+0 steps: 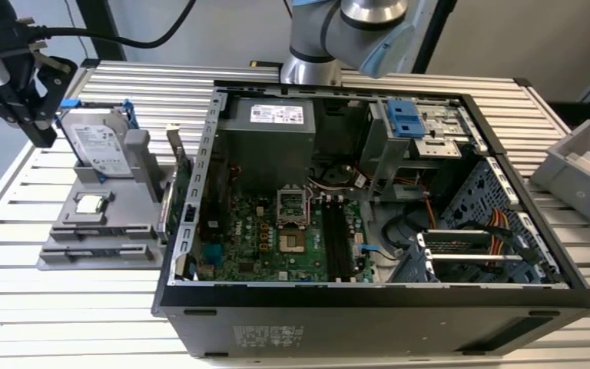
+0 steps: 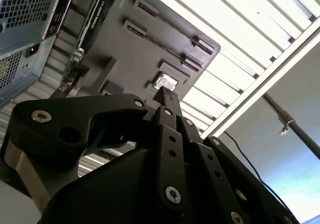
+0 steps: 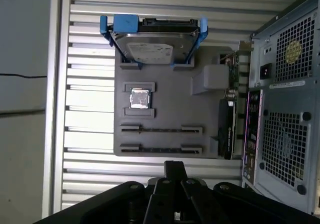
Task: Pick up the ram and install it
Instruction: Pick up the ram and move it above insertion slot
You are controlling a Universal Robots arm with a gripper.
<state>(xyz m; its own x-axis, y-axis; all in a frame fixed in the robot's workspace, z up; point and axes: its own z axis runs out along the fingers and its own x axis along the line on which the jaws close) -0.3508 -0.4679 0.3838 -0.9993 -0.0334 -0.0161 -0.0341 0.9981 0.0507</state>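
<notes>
Slatted metal table, grey parts tray set on it just below the claw, open computer case placed beside the tray, farther from the claw, grey bin seen well beyond the case.

Hard drive and processor on holder, computer case just beside

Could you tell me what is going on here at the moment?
A robot arm is set to fit ram into the open computer case. Its tool hangs shut and empty near the grey tray beside the case. What look like two ram sticks stand edge-on in the tray's slots, by the hard drive and a chip. Nothing has been picked up yet.
</notes>
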